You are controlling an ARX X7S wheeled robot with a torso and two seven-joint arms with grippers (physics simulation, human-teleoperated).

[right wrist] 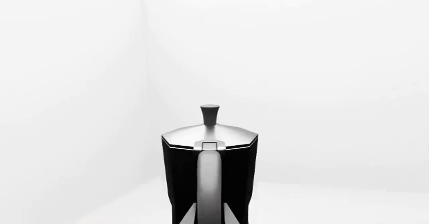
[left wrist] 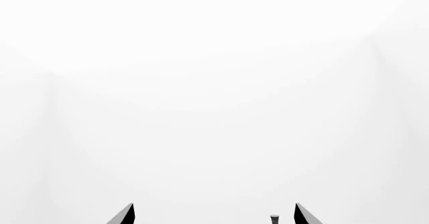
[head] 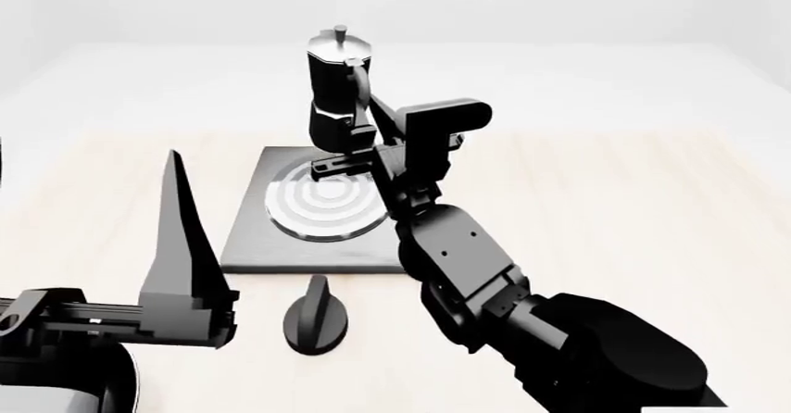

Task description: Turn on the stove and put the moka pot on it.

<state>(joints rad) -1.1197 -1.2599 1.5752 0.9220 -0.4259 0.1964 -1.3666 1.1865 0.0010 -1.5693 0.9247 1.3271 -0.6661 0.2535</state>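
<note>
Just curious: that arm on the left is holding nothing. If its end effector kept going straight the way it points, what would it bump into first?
Probably nothing nearby. The left end effector is open, and its wrist view shows only blank white ahead, plus a tiny knob low between its fingers, likely the moka pot lid; depth is unclear.

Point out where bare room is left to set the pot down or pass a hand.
The raised ring burner on the flat dark-grey stove plate is bare beneath the held black faceted moka pot. The wooden table right of the right arm is open. It is crowded around the round black knob beside the left gripper.
</note>
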